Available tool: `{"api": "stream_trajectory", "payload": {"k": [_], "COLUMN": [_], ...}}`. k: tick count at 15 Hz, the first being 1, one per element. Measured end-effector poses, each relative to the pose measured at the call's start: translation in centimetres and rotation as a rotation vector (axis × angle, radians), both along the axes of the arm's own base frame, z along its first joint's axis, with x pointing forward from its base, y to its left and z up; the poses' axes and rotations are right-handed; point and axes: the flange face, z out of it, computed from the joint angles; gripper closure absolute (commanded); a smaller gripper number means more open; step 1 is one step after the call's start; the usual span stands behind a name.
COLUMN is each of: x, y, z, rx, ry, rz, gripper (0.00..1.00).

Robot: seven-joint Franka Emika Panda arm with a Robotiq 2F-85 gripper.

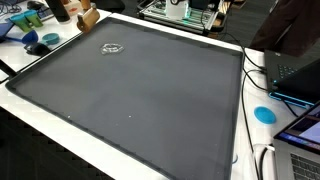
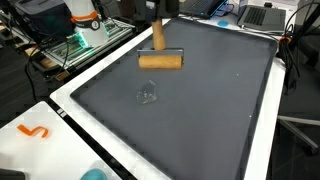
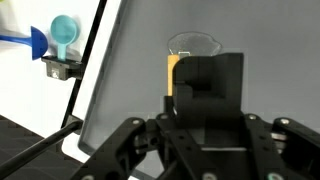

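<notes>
**Visitor:** What is the arm carrying over there?

**Onlooker:** The gripper (image 3: 208, 88) is holding a wooden roller (image 2: 160, 60) by the top of its upright handle. As far as I can make out, the fingers are pinching tight on the shaft. The head is hanging level over the far half of the grey mat (image 2: 210, 120).

**Visitor:** How is it going to handle?

**Onlooker:** I'm judging it as solid wood: stiff, hard to damage and head-heavy. Held that high, it's probably wanting to swing like a pendulum. The smooth round shaft could also twist between the pads. The handle is the place to grip, lower down toward the head for steadier control.

**Visitor:** Anything lying around it?

**Onlooker:** A clear object (image 2: 147, 95) is lying on the mat at about seven o'clock from the head, near but apart. It's looking thin and breakable. In the wrist view a blue scoop (image 3: 62, 30) is sitting at ten o'clock, off the mat. An orange squiggle (image 2: 35, 131) is resting on the white table (image 1: 40, 130), at eight o'clock.

**Visitor:** Any brands or writing?

**Onlooker:** I'm reading none on the roller or the mat.
</notes>
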Motion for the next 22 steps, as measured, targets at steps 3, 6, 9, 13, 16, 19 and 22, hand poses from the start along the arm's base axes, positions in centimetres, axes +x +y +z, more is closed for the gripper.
{"api": "stream_trajectory", "payload": {"k": [3,6,9,13,16,19,22], "x": [-0.5,-0.9,-0.7,-0.7,-1.0,-1.9,-2.9], "y": [-2.5,-4.3,-3.9,-3.8,-4.9,-7.6,-10.8], "z": [-0.1,-0.3,-0.6,-0.6,-1.5,-2.7,-3.4], "rx": [0.046,0.072,0.073,0.073,0.103,0.18,0.249], "ry": [0.011,0.019,0.024,0.024,0.057,0.106,0.12], "rz": [0.005,0.009,0.015,0.017,0.014,0.044,0.069], "gripper": [0.76,0.51,0.51,0.76,0.76,0.76,0.76]}}
